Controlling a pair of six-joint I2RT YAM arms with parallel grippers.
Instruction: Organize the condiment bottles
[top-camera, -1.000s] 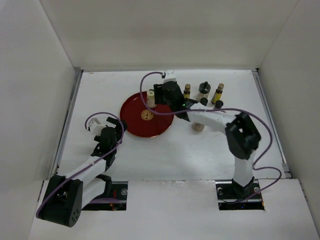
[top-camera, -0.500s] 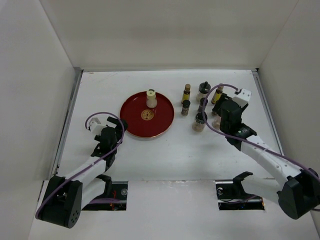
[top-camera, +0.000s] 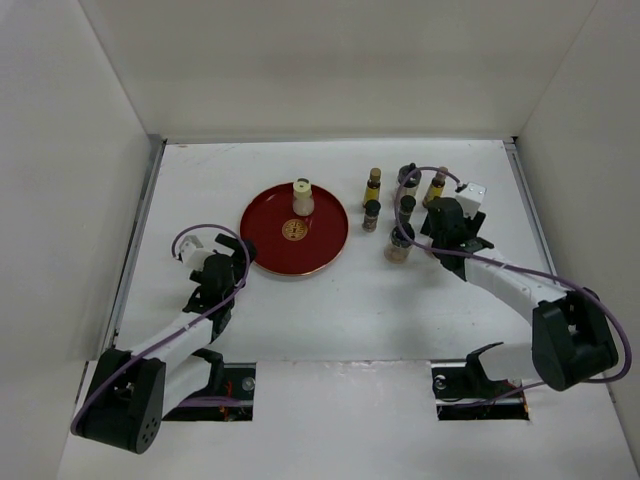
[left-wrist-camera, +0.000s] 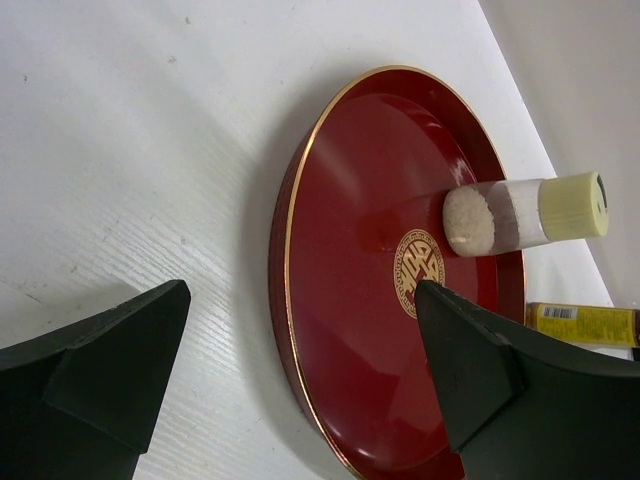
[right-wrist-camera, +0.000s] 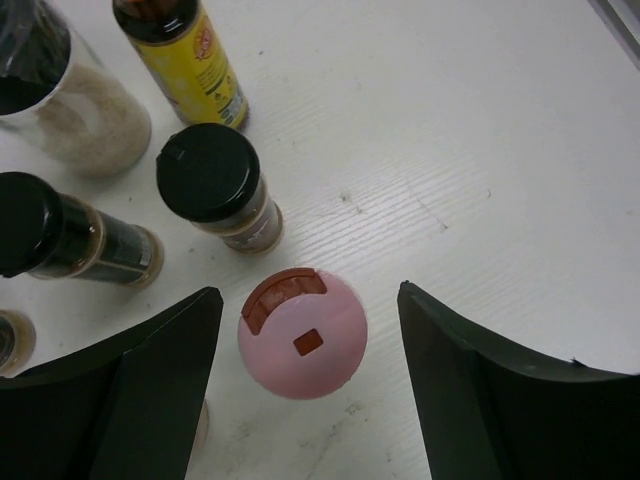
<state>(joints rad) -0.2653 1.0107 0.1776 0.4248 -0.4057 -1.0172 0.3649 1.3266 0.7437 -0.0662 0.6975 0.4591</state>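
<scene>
Bottles are mostly bunched up on the right half of the worktop (top-camera: 300, 300). The pink-capped bottle (right-wrist-camera: 302, 335) stands upright at the near right edge of that bunch. From the right wrist camera you look straight down on its cap.

The right claw (right-wrist-camera: 310, 292) is spread wide around it, one finger (right-wrist-camera: 150, 400) on each side. There's a visible gap between each finger and the cap, so it's straddling the bottle, not gripping it.

Just beyond the pink cap is a black-capped jar (right-wrist-camera: 215, 190) with tan stuff inside. A darker black-capped bottle (right-wrist-camera: 70, 248) stands to its left. Further back there's a slim yellow bottle (right-wrist-camera: 185, 55) with a brown cap and a wider jar of pale powder (right-wrist-camera: 85, 120). None of them touch the pink one as far as I can see.

In the top view the same bunch has a second yellow bottle (top-camera: 373, 183) on its left side. A small dark bottle (top-camera: 371, 214) sits just in front of that. The pink one is hidden under the right arm there.

The odd one out is the cream-capped bottle (top-camera: 301, 197). It stands upright on the red tray (top-camera: 265, 245), toward the far rim and just behind the gold emblem (left-wrist-camera: 420, 272). The tray sits left of the bunch, near it but not touching.

The left claw (left-wrist-camera: 300, 290) is over by the tray's near left edge. It's low over the worktop, fully spread and holding nothing.
</scene>
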